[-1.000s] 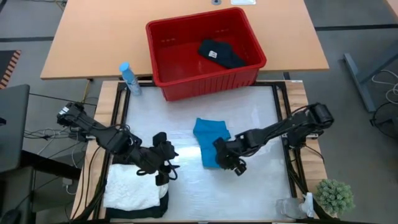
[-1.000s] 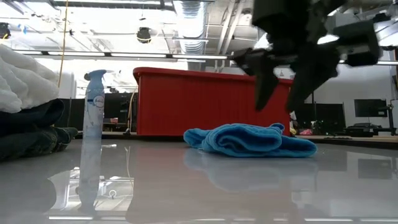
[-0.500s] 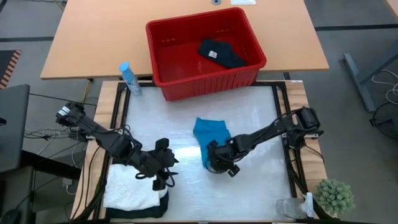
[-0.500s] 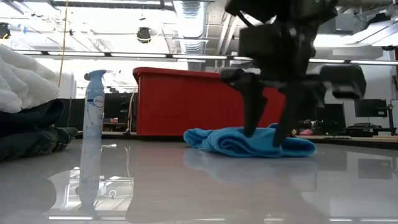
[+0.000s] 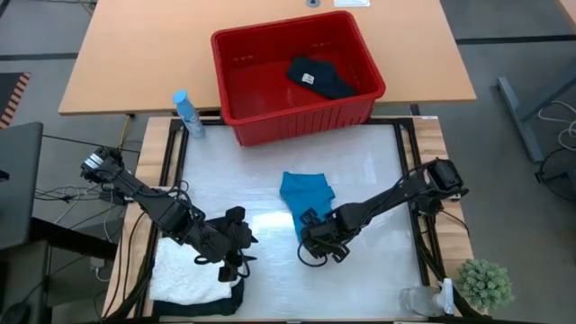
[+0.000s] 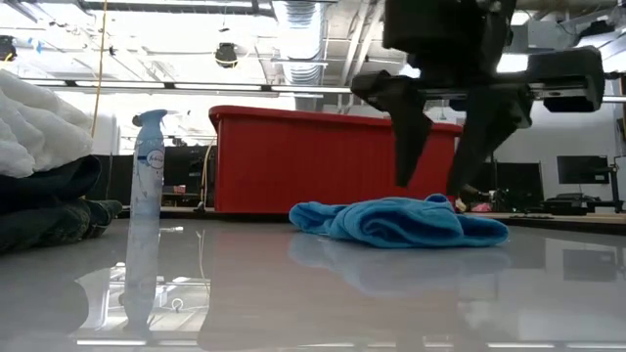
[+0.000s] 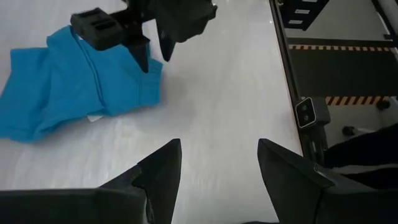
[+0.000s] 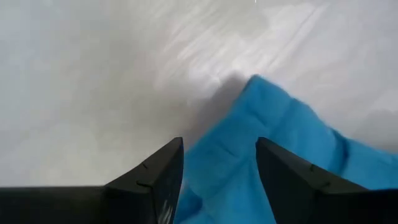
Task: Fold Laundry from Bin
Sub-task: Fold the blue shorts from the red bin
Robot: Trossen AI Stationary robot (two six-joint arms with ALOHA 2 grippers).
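the right gripper (image 5: 317, 245) hangs over the near edge of the small blue garment (image 5: 304, 200), which lies bunched in the middle of the white work surface (image 5: 378, 171), and its fingers stand apart with nothing between them; in the right wrist view the blue cloth's corner sits just ahead of the open jaws, and in the low view the fingertips are just above the cloth, not clearly touching. the step in hand looks to be taking hold of that near edge so the piece can be spread or folded. to do it well, i would drop straight down so one finger slides under the corner and the other lands on top, pinch a single layer rather than the whole bunch, then lift low and draw it slowly so it opens flat without dragging. the left gripper (image 5: 236, 245) waits at the near left, also open and empty, just beside the folded white garment (image 5: 184, 277) stacked on a black garment (image 5: 236, 290); it could come across to take the opposite corner. the red bin (image 5: 297, 76) stands at the far side with one dark garment (image 5: 320, 77) left inside, and a spray bottle (image 5: 187, 113) stands just left of it.
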